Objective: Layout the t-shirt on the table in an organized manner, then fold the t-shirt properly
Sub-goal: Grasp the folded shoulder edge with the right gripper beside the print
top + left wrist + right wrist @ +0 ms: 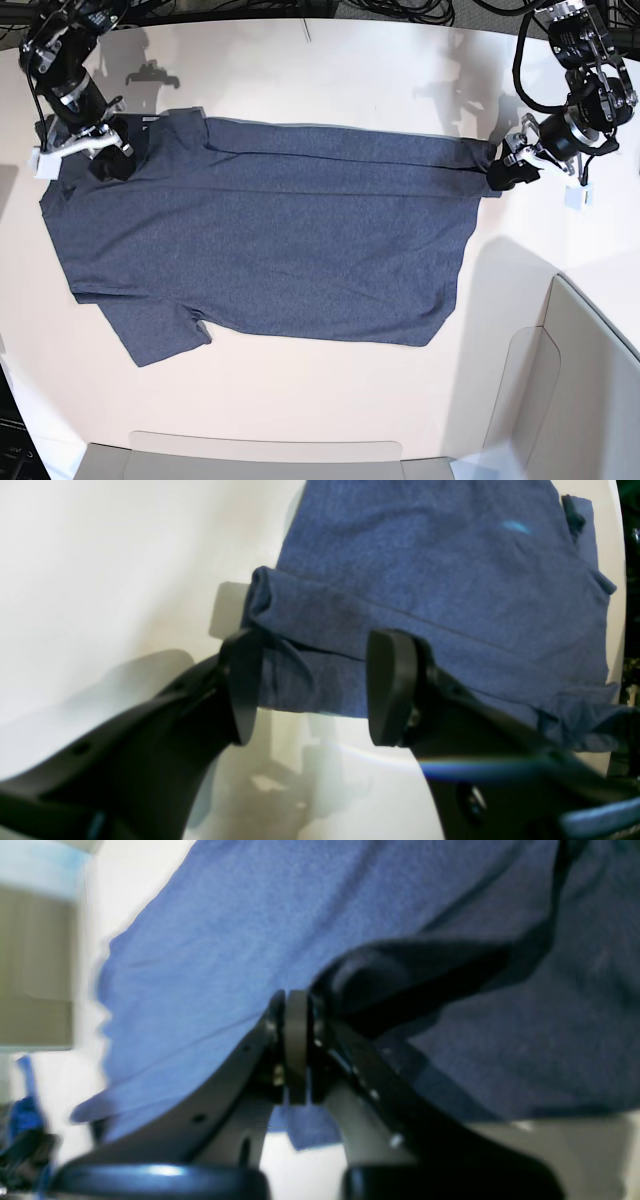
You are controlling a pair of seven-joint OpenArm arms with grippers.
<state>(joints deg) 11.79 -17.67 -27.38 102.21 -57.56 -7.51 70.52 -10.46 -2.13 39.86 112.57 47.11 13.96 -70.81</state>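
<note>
nearest to you in the base view is the grey-beige bin wall [590,370], at the table's [300,410] lower right corner, away from the work. behind it the t-shirt [270,250] lies spread flat on the table, long side across the view, neck end to the left and hem to the right. one sleeve [150,335] points toward you; the far long edge is turned over in a narrow strip, so i judge that the layout is mostly done and the first fold is in hand.

further back, at the left of that view, your right gripper [295,1045] sits at the shoulder. its jaws are pressed together, and the wrist picture shows a dark ridge of cloth just beside them; this picture is blurred, so probably a thin pinch of cloth is between the pads, but i cannot confirm it.

at the far right, your left gripper [315,685] has its jaws wide apart on both sides of the rolled hem corner, holding nothing yet. it seems placed there to take this corner, so both ends of the edge can move together.
</note>
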